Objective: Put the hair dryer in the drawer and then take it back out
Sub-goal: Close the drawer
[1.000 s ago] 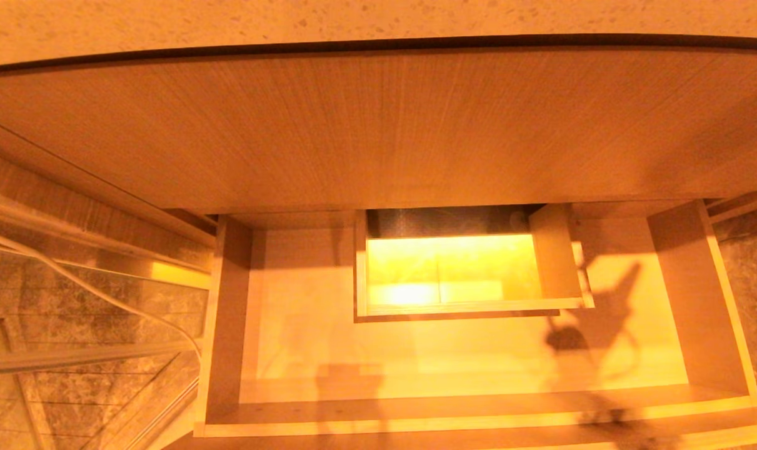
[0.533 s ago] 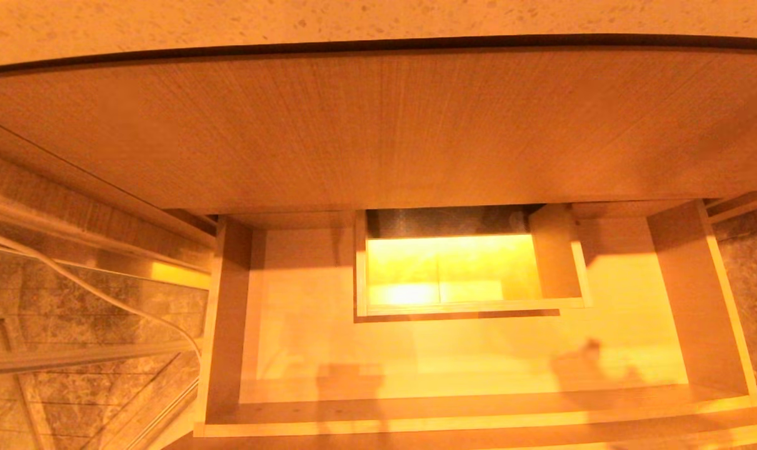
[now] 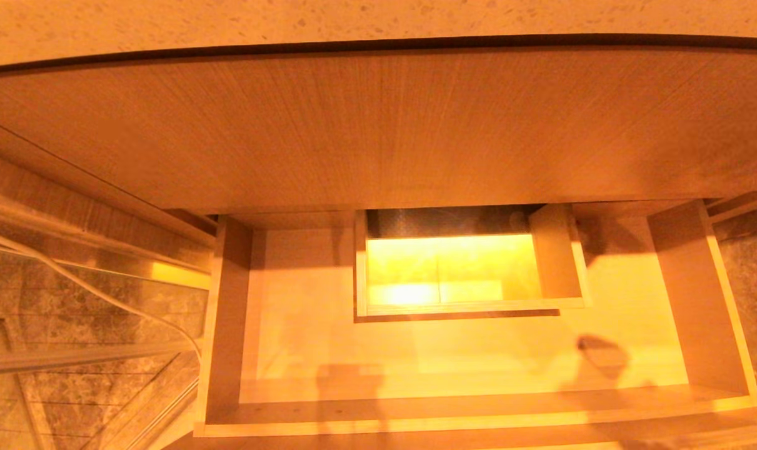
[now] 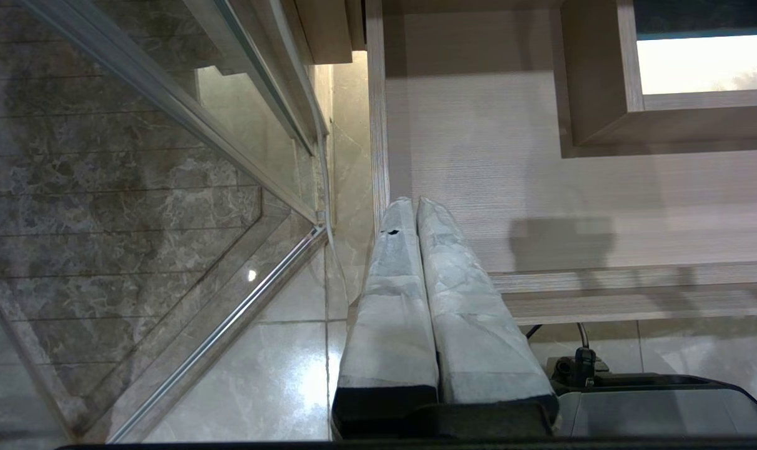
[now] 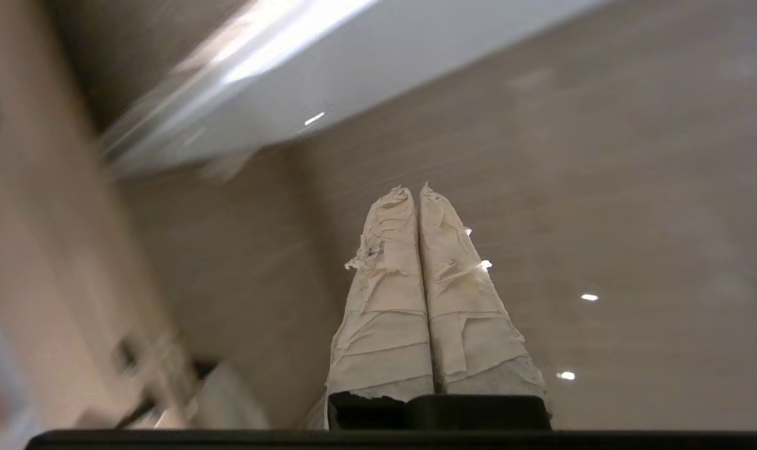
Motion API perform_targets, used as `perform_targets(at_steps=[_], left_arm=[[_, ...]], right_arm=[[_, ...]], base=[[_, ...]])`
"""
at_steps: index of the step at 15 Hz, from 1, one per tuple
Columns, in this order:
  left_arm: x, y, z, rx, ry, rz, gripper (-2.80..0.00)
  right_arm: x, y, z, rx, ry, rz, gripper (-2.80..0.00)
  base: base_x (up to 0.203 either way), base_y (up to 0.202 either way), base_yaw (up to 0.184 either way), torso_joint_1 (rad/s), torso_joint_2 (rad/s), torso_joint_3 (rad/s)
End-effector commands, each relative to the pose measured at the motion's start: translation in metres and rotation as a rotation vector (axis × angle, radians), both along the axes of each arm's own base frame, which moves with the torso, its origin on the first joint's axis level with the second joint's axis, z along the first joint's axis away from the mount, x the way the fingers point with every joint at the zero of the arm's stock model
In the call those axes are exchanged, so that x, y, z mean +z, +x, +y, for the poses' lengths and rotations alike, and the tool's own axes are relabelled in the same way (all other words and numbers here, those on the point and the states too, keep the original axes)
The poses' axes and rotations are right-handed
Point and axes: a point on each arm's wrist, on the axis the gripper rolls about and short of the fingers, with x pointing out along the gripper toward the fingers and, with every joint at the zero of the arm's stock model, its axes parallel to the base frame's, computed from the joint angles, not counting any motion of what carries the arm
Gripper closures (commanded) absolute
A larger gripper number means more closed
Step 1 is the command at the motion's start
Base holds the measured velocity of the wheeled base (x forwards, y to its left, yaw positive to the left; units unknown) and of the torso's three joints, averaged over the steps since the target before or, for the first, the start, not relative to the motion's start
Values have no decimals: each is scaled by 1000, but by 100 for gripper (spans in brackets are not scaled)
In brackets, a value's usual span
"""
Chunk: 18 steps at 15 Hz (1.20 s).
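The wide light wood-grain drawer [image 3: 303, 325] stands pulled open in the head view, its floor bare around the boxed cut-out [image 3: 559, 262]. The hair dryer is out of view in every frame. Neither gripper shows in the head view. My left gripper [image 4: 416, 203] is shut with nothing in it, hovering by the drawer's [image 4: 541, 187] left front corner, above its side wall. My right gripper [image 5: 416, 187] is also shut and empty, pointing at a smooth beige surface; its surroundings are blurred. A dark shadow lies on the drawer floor at the right.
A tall wood-grain panel [image 3: 378, 125] rises behind the drawer under a speckled counter [image 3: 353, 19]. A glass partition [image 4: 165, 125] and a white cord [image 3: 103, 294] stand to the left over marble tiles. The robot's base [image 4: 653, 406] sits below the drawer front.
The shadow on the right of the drawer floor has shrunk and slid toward the front right. The drawer itself has not moved.
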Motion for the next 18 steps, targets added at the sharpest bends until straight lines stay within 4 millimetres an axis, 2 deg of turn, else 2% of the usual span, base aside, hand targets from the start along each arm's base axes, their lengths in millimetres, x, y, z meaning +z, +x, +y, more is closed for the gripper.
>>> perform_targets(at_steps=[1,6,12,15,18], left_arm=[[0,0,0,0,-1,0,0],[0,0,0,0,-1,0,0],[0,0,0,0,-1,0,0],[0,0,0,0,-1,0,0],[0,0,0,0,-1,0,0]], right_arm=[[-12,32,-17,-33,101,146,0],[-32,62,-38,-122,221,325,0],[-64,74,-55,-245,342,424,0],[-94,90,-63,-304,543,363,0],[-130,110,-75,-316,573,284,0]], base=[[0,0,0,0,0,0],[0,0,0,0,0,0],[0,0,0,0,0,0],[0,0,0,0,0,0],[0,0,0,0,0,0]])
